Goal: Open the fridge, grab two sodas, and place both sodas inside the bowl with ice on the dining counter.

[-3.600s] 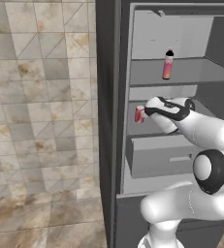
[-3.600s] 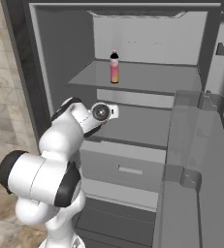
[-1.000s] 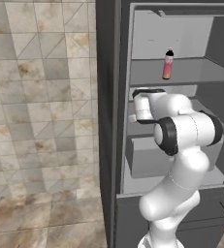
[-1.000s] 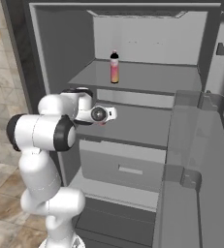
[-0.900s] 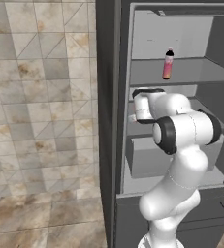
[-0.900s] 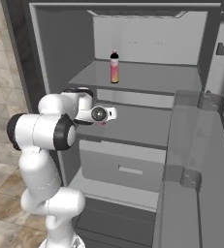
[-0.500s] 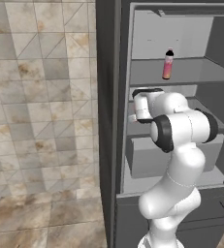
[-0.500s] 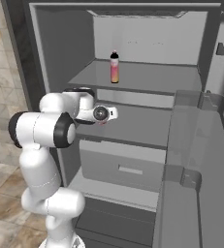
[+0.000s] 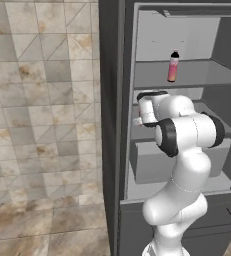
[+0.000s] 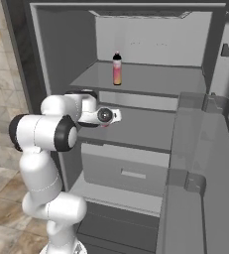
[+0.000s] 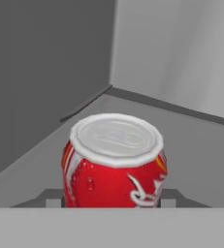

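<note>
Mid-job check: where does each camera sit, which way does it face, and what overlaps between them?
Left base view: behind-left of the arm, facing the open fridge from its left wall.
Right base view: behind-right, facing the shelves and door bins; the arm rises lower left.
Hand view: on the hand, looking along the gripper at a red can.
Shared: both base views show the bottle on the upper shelf.

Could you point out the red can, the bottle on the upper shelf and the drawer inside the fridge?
red can [image 11: 114, 167]: hand view, on its red side below the pale lid.
bottle [image 10: 117, 69]: right base view, on its pink-orange body.
drawer [image 10: 123, 169]: right base view, on its grey front panel.
</note>
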